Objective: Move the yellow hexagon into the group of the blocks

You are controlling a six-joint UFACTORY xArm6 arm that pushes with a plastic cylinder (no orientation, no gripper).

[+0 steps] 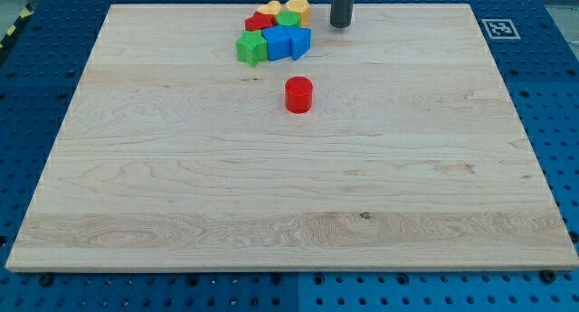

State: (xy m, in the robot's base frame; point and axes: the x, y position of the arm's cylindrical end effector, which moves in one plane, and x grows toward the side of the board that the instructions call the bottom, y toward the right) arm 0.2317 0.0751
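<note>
Up near the frame's top centre, the yellow hexagon (298, 8) sits at the cluster's upper right edge, touching the green block (288, 20); my tip (340, 25) stands just to its right, apart from it; the rod has no jaws, so there is nothing to spread or pinch; a red cylinder (298, 94) lies alone below the cluster.

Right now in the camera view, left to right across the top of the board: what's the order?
green block → blue blocks → red cylinder → my tip → square tag at the board's top right corner. The red, green and yellow blocks at the back of the cluster go red, yellow heart, green, yellow hexagon.
</note>
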